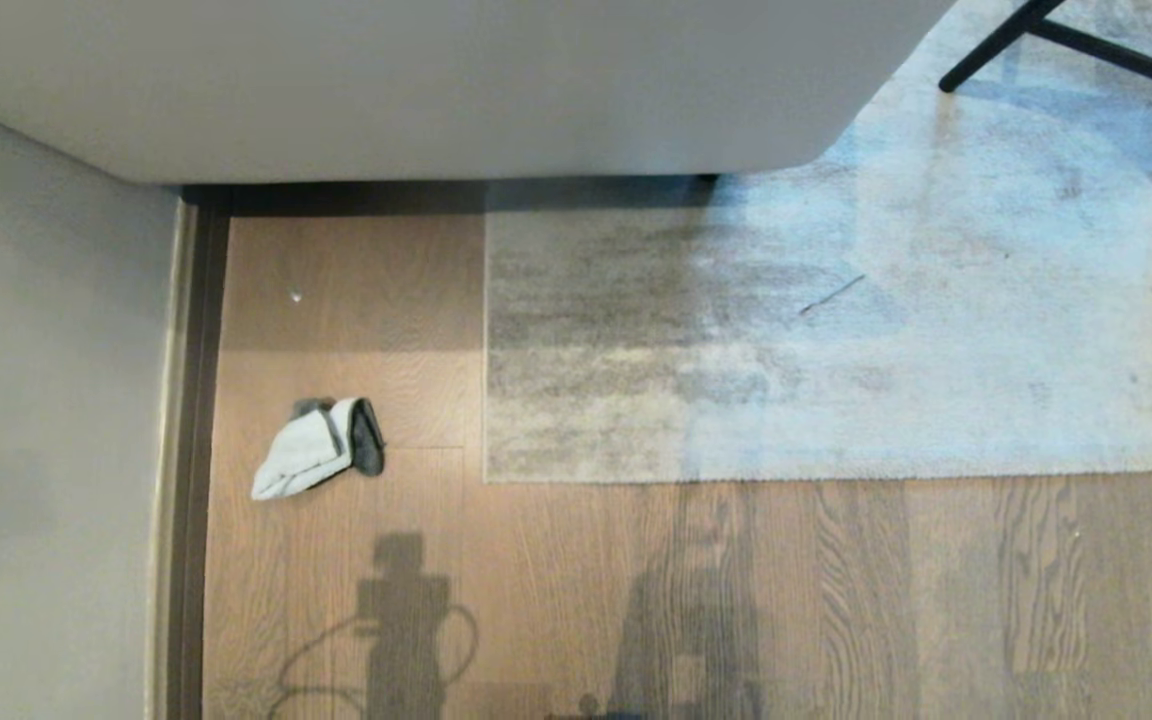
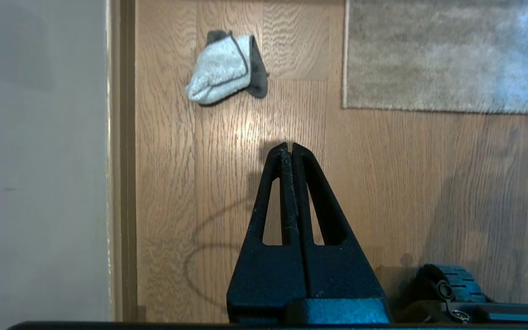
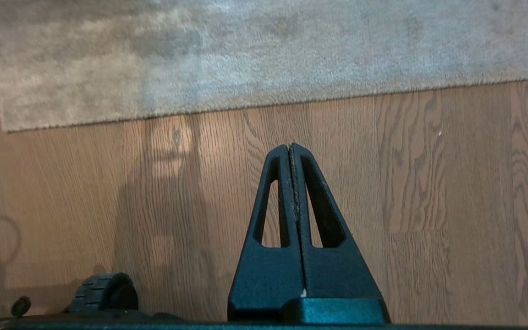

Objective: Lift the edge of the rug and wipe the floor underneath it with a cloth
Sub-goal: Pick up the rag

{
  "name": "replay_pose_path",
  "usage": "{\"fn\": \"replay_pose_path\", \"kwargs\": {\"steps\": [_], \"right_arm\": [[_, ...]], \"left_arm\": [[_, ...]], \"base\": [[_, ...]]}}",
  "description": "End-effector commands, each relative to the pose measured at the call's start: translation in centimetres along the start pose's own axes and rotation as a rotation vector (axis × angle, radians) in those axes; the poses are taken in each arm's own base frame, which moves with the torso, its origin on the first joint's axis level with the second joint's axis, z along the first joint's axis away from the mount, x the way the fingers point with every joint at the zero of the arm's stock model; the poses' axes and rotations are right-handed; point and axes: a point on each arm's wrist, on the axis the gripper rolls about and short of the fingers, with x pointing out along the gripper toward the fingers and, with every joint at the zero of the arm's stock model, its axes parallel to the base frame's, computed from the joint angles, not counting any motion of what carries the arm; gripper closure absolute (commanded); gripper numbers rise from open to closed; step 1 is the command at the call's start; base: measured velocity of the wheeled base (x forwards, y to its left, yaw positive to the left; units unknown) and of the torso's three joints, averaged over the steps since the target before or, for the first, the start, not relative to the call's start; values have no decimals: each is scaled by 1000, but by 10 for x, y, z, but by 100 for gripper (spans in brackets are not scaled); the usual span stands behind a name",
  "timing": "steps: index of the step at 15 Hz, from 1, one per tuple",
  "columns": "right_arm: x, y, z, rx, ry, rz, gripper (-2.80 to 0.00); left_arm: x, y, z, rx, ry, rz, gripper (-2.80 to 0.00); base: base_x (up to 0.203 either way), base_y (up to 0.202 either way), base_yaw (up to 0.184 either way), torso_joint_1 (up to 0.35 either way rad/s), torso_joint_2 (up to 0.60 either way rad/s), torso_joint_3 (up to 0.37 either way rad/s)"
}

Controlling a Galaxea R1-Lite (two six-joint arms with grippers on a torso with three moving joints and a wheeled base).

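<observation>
Cloth (image 1: 317,447) crumpled on floor (image 1: 576,590), near rug edge (image 1: 736,478) lying flat; left gripper (image 2: 290,146) and right gripper (image 3: 290,147) pressed closed, empty, poised above floor; nothing begun.

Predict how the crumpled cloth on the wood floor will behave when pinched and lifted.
The cloth lies folded and rumpled, so it will probably droop and unfold. It looks thin and light. On smooth floor it may slide if pushed.

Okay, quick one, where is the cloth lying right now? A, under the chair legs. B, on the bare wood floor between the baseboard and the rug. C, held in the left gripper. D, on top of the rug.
B: the cloth lies crumpled on the floor, clear of the rug edge and untouched by either gripper.
</observation>
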Motion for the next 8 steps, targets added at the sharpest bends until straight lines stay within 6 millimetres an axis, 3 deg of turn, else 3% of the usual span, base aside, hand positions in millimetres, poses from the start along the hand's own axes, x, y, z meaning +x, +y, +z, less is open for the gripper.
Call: {"fn": "replay_pose_path", "kwargs": {"steps": [1, 8], "right_arm": [[0, 0, 0, 1, 0, 0, 0], [0, 0, 0, 0, 0, 0, 0]], "left_arm": [[0, 0, 0, -1, 0, 0, 0], [0, 0, 0, -1, 0, -1, 0]], "base": [[0, 0, 0, 0, 0, -188], [0, 0, 0, 1, 3, -196]]}}
